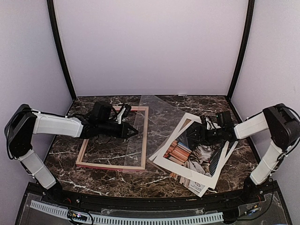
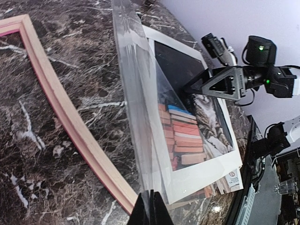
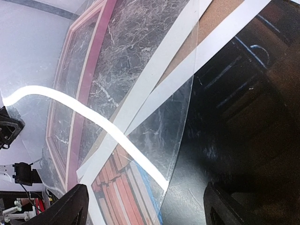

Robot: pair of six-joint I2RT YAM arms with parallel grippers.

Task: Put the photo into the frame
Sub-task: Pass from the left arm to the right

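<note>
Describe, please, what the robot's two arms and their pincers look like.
The left arm and right arm have white links between bulky black joints, with black cables looping near the wrists. The left pincer and right pincer are black tapered wedges.

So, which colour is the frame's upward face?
The frame shows pale natural wood up, pink only along its edge. Clearest in the left wrist view.

The left arm (image 1: 55, 124) is stretched rightward from its shoulder, with the forearm held roughly level. Its end effector (image 1: 133, 131) is closed, and the fingers (image 2: 159, 214) are pinched tight on the edge of a clear sheet (image 2: 136, 93). The right arm (image 1: 251, 125) is bent at the elbow and extended leftward. Its end effector (image 1: 200, 135) is angled downward, with the jaws spread wide apart and nothing gripped between them.
</note>
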